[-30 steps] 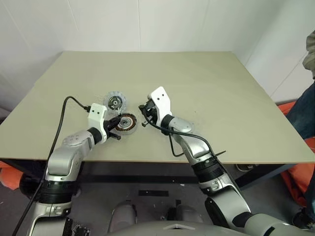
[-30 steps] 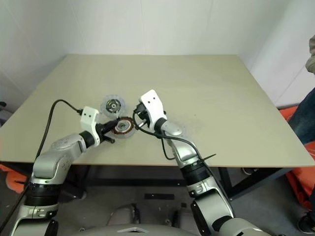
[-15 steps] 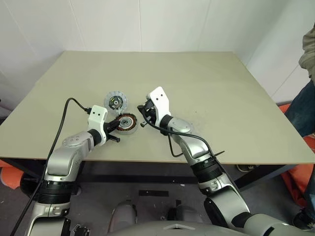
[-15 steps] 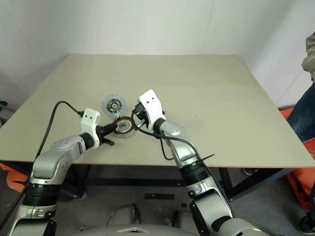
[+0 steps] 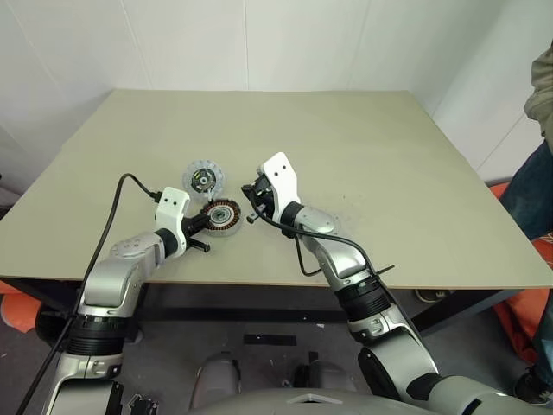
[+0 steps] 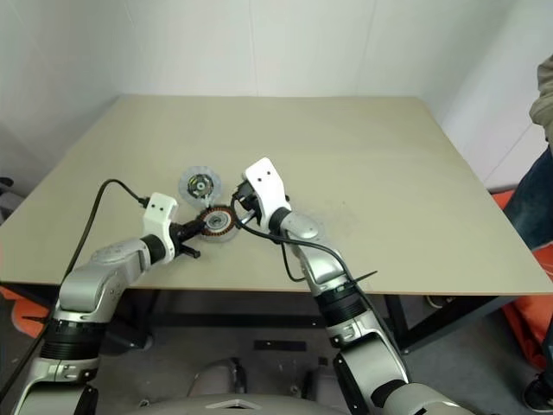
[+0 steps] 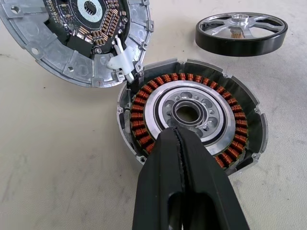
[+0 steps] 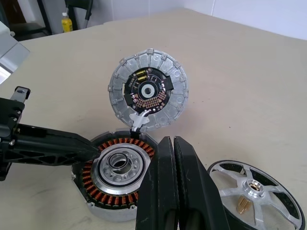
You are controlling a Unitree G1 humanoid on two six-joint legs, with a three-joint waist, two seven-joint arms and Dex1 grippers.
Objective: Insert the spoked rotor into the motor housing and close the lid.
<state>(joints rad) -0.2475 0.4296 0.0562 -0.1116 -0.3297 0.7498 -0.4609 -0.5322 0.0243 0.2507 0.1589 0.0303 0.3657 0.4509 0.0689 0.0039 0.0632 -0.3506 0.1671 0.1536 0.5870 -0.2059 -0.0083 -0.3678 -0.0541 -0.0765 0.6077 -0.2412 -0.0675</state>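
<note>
Beige tabletop (image 5: 389,173) carries 3 motor parts near its front-left area. Motor housing (image 7: 192,115) lies flat, copper windings ringing a silvery centre, open side up. Lid (image 8: 148,91), pale grey with a toothed rim and a dark circuit centre, lies face up just behind the motor housing, the 2 rims touching and a small white clip at the junction. Spoked rotor (image 8: 256,196), black rim with silvery spokes and a brass-coloured toothed hub, rests flat on the tabletop beside the motor housing, on its right in the head views; it is not inserted, and whether the 2 rims touch I cannot tell. Left gripper (image 7: 178,136) reaches in low from the left, jaws clenched with nothing between them, the tip over the silvery inner ring of the motor housing; whether it actually touches the metal cannot be told. Right gripper (image 8: 172,143) hangs above the near-right edge of the motor housing, roughly between it and the spoked rotor, jaws likewise pressed together and holding nothing. A person's clothing (image 5: 531,186) shows at the right margin.
</note>
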